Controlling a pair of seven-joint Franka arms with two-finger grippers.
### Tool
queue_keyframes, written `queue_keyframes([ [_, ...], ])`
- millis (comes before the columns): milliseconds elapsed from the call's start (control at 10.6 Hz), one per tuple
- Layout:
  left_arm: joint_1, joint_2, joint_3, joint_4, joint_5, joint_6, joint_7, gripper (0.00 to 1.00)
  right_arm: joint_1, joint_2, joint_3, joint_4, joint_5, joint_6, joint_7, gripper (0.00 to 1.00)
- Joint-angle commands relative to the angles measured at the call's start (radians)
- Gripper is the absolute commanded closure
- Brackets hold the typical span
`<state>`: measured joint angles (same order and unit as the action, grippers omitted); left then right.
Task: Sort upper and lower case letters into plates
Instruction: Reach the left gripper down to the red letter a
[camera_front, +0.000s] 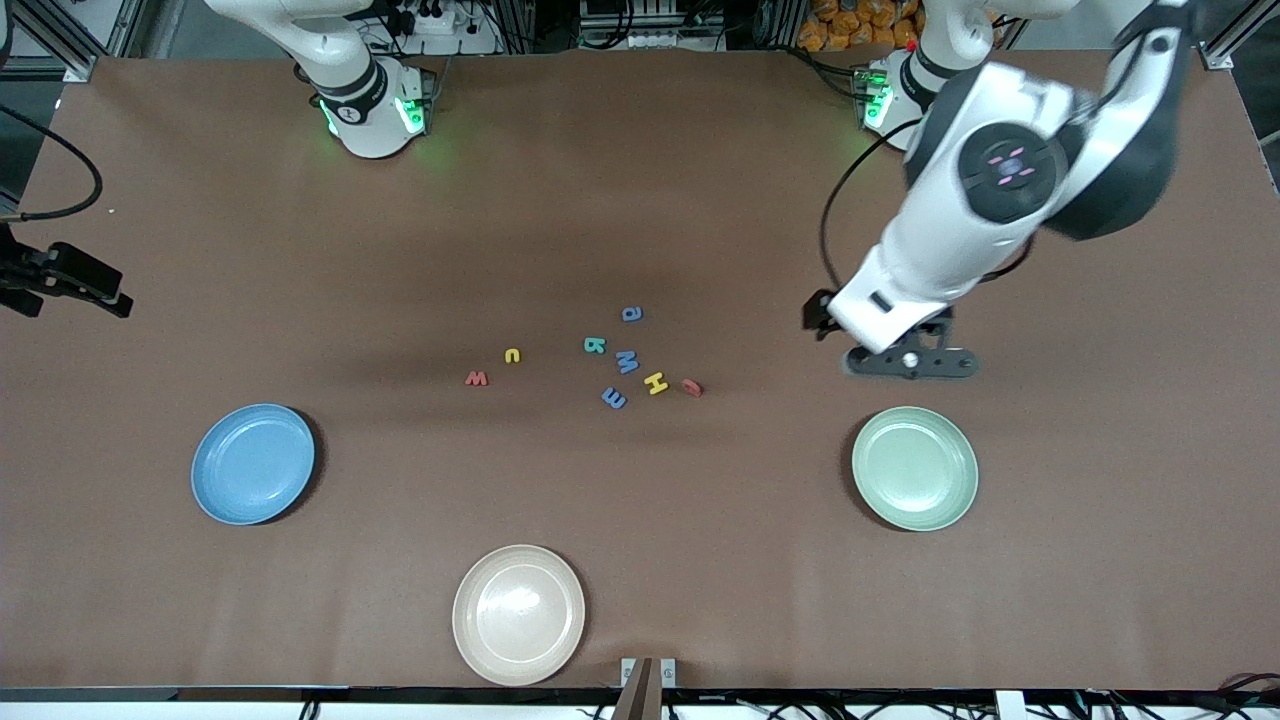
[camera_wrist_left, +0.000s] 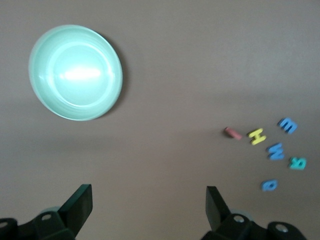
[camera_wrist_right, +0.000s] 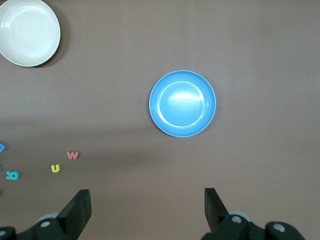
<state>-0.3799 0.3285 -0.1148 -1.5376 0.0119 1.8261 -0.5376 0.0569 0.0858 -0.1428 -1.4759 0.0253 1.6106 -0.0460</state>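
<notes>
Left pincer (camera_front: 910, 362) hangs wide open over bare surface (camera_front: 700, 200), to one side of the mint plate (camera_front: 915, 467). Toward the letters (camera_front: 628, 362) nothing blocks it; the red letter (camera_front: 691, 387) lies closest. Right pincer (camera_wrist_right: 145, 210), also spread, sits high beside the blue plate (camera_wrist_right: 182, 103), open brown surface beneath. Cream plate (camera_front: 519, 613) lies well apart.

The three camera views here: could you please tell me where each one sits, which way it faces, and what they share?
Front view: high across the table, facing both bases; shows the left gripper above the table, near the mint green plate, and the letters.
Left wrist view: looks down past its open fingers at that plate and the letters.
Right wrist view: looks down past the open right gripper at the blue plate and beige plate.
Shared: both wrist views show the teal letter.
</notes>
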Motion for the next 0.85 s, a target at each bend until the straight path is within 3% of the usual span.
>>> queue_keyframes([
  [0,-0.066,0.108,0.012,0.017,-0.024,0.092,-0.231,0.0,-0.019,-0.005,0.005,0.008,0.013,-0.006,0.003,0.0],
  [376,-0.148,0.306,0.009,0.019,-0.016,0.339,-0.607,0.0,-0.048,-0.003,0.005,0.006,0.016,-0.008,-0.003,0.0],
  [752,-0.178,0.409,0.004,0.02,-0.015,0.476,-0.815,0.0,-0.071,0.009,0.003,0.003,0.018,-0.017,-0.005,0.0],
])
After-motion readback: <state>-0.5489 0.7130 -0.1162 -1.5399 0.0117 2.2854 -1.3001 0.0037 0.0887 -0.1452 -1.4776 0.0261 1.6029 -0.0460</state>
